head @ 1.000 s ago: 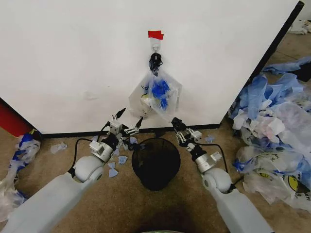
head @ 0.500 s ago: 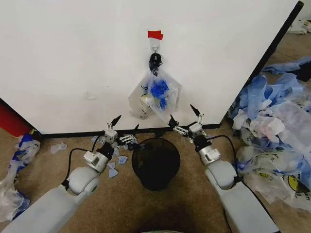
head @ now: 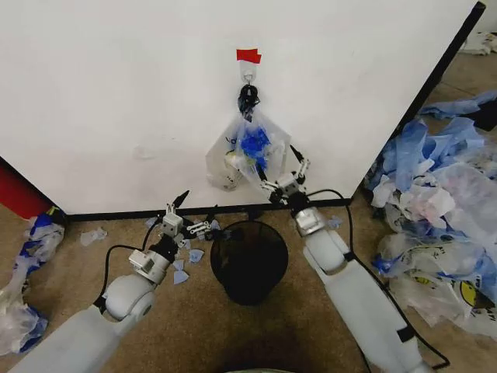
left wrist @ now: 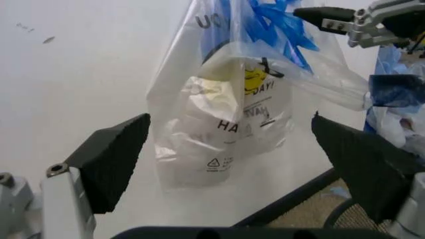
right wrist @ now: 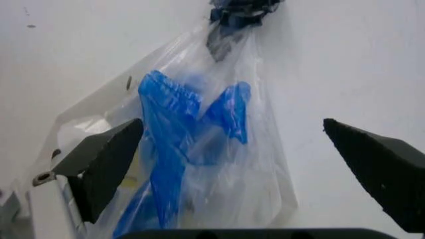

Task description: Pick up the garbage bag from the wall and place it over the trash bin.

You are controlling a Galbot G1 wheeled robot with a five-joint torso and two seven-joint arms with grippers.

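The garbage bag (head: 250, 152) hangs by its knotted handles from a hook (head: 248, 76) under red tape on the white wall (head: 116, 93). It is translucent, with blue plastic bunched inside and dark print. The black mesh trash bin (head: 248, 260) stands on the floor right below it. My right gripper (head: 279, 172) is open, raised to the bag's lower right side, close to it. My left gripper (head: 192, 213) is open lower down, left of the bin's rim, aimed at the bag (left wrist: 226, 114). In the right wrist view the bag (right wrist: 199, 149) lies between the open fingers (right wrist: 106, 159).
A big heap of blue and clear plastic bags (head: 443, 202) covers the floor to the right. Small blue scraps (head: 186, 256) lie left of the bin. More bags (head: 23, 264) and a red object (head: 19, 194) are at the far left. Black trim runs along the wall's base.
My right gripper has risen from beside the bin's rim up to the bag's lower right. My left gripper has sunk a little and drawn back to the left. The bag still hangs.
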